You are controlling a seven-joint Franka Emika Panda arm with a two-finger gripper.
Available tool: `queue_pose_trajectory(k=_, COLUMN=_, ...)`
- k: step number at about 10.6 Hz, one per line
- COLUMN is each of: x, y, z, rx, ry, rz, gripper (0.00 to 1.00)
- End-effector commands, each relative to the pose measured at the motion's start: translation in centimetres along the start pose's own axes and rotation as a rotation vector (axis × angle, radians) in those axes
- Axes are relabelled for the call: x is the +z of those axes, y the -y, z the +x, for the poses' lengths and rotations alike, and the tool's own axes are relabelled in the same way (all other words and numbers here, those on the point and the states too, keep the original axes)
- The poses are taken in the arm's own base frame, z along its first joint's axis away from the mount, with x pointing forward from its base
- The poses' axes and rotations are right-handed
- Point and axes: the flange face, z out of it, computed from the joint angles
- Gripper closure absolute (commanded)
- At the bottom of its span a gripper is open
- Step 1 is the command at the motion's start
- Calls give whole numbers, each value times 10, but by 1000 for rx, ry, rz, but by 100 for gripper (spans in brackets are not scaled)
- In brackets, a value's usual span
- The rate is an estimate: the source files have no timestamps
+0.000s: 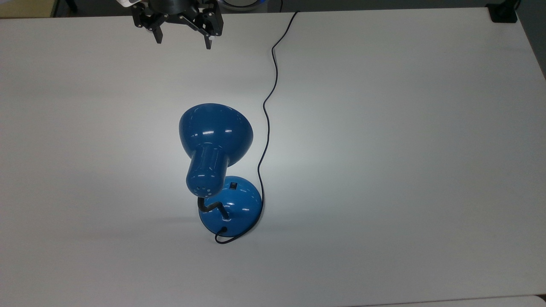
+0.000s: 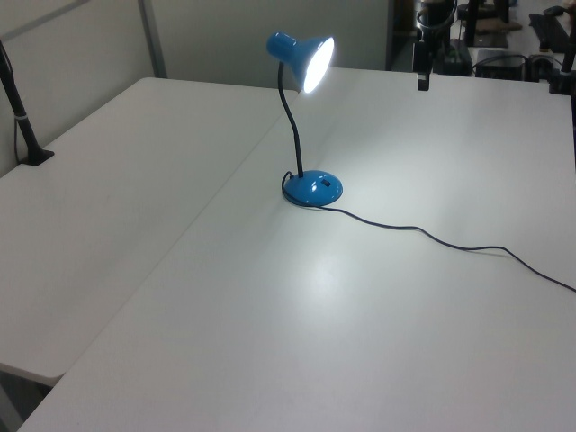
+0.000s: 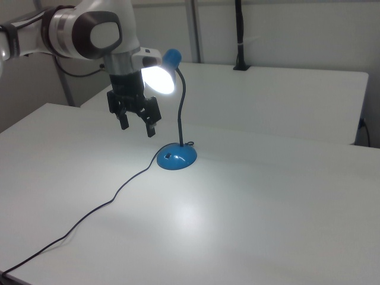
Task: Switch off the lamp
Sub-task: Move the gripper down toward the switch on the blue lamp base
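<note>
While the lamp (image 1: 215,170) is lit, its shade throwing a bright patch on the white counter (image 1: 384,149), the task stands not yet started. Near to far in the top view: the round blue base sits around the middle of the counter, somewhat toward the near edge, with the cord (image 1: 266,106) looping off its near side, then running past the base toward the far edge. The small black switch (image 1: 233,185) sits on the far slope of the base, just beside the overhanging shade. At the far edge the gripper (image 1: 183,40) hangs above the counter, released, fingers spread, holding nothing, well apart from the lamp.

Risks, as judged:
- Shade stands between gripper and switch on a straight line in; a direct descent may knock the shade and tip or swing the lamp.
- Base is light-looking and glossy; a sideways push on the switch may slide it rather than toggle.
- Spread fingers could straddle or miss the small switch; one fingertip pressing is safer.
- Cord lies just beside the base; a low approach could snag it.
</note>
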Motion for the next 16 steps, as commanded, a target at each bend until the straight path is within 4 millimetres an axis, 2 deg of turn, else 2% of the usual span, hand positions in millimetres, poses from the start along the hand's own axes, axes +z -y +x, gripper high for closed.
queue_pose_trajectory(k=1, x=-7, y=-4, z=2, rx=-7, ry=-6, rz=-9, gripper=0)
queue_pose_trajectory(k=7, x=-7, y=-6, z=5, rx=-8, ry=-32, rz=-5, gripper=0)
queue_pose_trajectory(k=8, x=-6, y=-8, z=6, rx=-11, ry=-30, rz=-4, gripper=15)
queue_pose_trajectory(k=9, x=1, y=-6, z=9, rx=-38, ry=-21, rz=-6, gripper=35)
queue_pose_trajectory(k=11, x=11, y=-2, z=17, rx=-108, ry=-15, rz=-5, gripper=87)
queue_pose_trajectory(k=12, x=10, y=4, z=22, rx=-114, ry=-54, rz=3, gripper=100)
queue_pose_trajectory(k=14, x=34, y=13, z=40, rx=-111, ry=-74, rz=34, gripper=100)
queue_pose_trajectory(k=16, x=65, y=31, z=66, rx=-116, ry=-141, rz=55, gripper=100)
